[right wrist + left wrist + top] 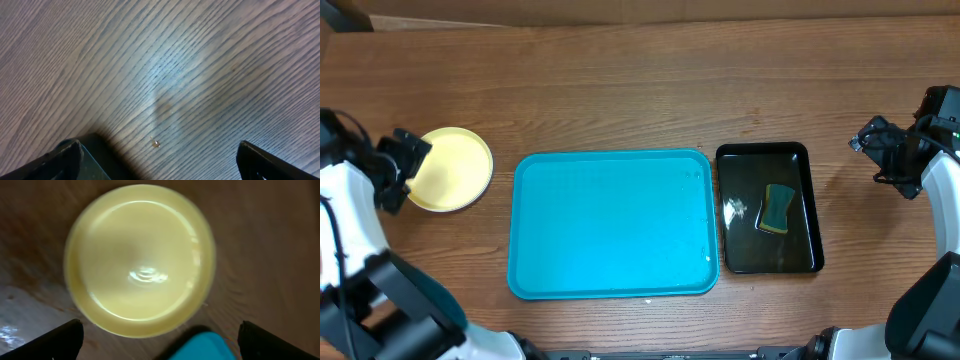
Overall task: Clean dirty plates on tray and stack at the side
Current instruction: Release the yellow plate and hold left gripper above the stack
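Observation:
A pale yellow plate (pixel 450 168) lies on the wooden table left of the turquoise tray (pixel 610 225); only this top plate of the pile shows, and any white plates are hidden. The plate fills the left wrist view (pixel 140 257), with a tray corner (pixel 202 347) below it. The tray holds no plates. My left gripper (pixel 395 170) is open and empty just left of the plate; its fingers (pixel 160 342) are wide apart. My right gripper (pixel 885 150) is open and empty over bare table at the far right, fingers (pixel 160 160) wide apart.
A glossy black tray (pixel 770 210) stands right of the turquoise tray and holds a green and yellow sponge (pixel 778 208). A small crumb (pixel 156 143) lies on the wood under the right gripper. The black tray's corner (pixel 95 165) shows there.

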`<state>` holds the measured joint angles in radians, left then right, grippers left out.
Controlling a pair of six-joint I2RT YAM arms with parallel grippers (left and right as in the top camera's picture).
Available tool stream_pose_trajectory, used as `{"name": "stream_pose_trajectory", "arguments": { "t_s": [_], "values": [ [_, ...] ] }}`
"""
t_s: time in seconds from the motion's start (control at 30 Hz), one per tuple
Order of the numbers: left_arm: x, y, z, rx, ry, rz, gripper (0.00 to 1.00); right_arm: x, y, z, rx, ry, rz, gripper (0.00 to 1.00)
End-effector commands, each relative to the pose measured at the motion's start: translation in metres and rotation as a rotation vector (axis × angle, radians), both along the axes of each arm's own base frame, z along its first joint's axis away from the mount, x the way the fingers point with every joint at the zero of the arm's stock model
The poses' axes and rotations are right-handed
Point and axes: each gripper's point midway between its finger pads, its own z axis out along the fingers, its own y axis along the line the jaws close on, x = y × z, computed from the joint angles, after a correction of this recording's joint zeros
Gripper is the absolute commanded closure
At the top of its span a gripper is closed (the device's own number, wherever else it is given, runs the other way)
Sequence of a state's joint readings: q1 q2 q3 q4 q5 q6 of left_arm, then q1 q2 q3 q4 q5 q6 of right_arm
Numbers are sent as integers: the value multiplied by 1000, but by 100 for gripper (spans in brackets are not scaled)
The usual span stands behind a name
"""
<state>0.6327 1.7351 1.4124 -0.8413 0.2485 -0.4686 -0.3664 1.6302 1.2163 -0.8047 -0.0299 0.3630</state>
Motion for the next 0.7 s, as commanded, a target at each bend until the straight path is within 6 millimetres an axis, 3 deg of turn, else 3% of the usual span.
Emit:
{"name": "stream_pose_trajectory", "arguments": {
  "t_s": [0.0,0.1,0.27,0.67],
  "values": [
    [28,-48,78,42,-220,-159,0,6,-2,7,-2,-25,-3,0],
    [36,-75,92,56,-253,-226,0,6,-2,7,-2,-24,-3,0],
    [45,-103,89,43,-249,-298,0,6,-2,7,-2,-24,-3,0],
    [46,-106,89,42,-249,-305,0,6,-2,7,-2,-24,-3,0]
  ]
}}
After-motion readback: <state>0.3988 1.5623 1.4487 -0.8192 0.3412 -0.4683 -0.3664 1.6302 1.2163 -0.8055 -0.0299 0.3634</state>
